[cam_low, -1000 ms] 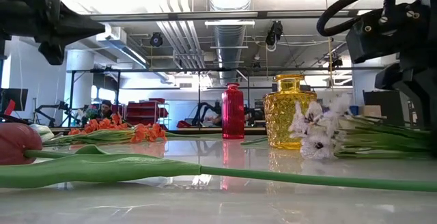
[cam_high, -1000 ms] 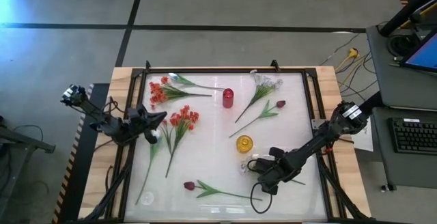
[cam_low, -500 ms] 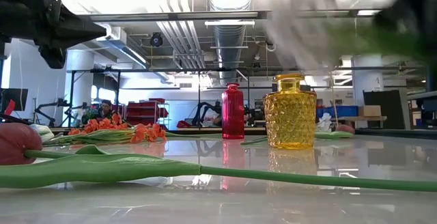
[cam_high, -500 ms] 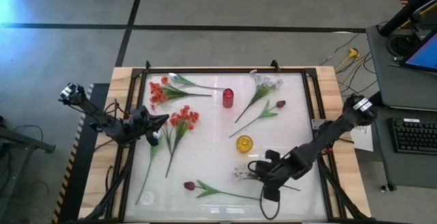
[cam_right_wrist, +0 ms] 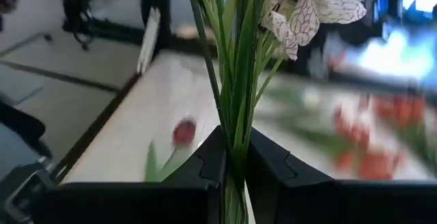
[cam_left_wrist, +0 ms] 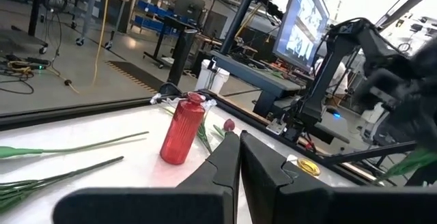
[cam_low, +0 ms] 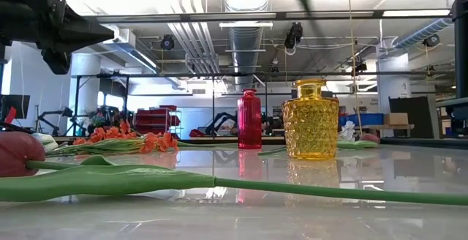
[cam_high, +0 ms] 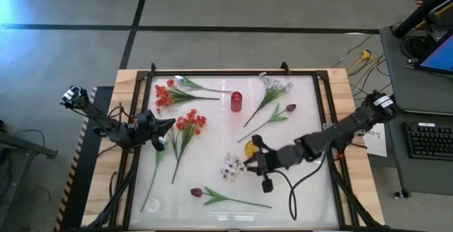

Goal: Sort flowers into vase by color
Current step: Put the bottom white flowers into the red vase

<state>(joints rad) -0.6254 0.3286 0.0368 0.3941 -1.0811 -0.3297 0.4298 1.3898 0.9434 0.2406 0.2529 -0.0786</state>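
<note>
My right gripper (cam_high: 248, 165) hangs above the table's middle, just near-side of the yellow vase (cam_high: 253, 147), shut on a white blossom spray (cam_high: 231, 167). The spray's blossoms (cam_right_wrist: 311, 5) stick up above the fingers. The red vase (cam_high: 236, 102) stands farther back. My left gripper (cam_high: 168, 124) hovers shut at the table's left, holding nothing. Red-orange clusters (cam_high: 190, 123), a white tulip (cam_high: 181, 81), another white spray (cam_high: 276, 87) and dark red tulips (cam_high: 289, 108) (cam_high: 197, 192) lie flat on the table. My right gripper pinches the spray's bundle of green stems (cam_right_wrist: 235, 125) between its two fingers, below the blossoms. The fingers come about level from the table's right, and the stems run across them, about upright. The spray is lifted clear of the table, blossoms up.
The long stem of the near dark red tulip (cam_low: 219, 185) lies across the table's near side. A black frame (cam_high: 322, 112) rims the white table. Bare tabletop shows at the near right. Desks with a keyboard (cam_high: 430, 140) stand beyond the right edge.
My right gripper has risen and gone toward the table's left and far side, up beside the yellow vase. It has tipped from pointing down to about level and rolled. The white spray has come off the table with it, blossoms now pointing up.
</note>
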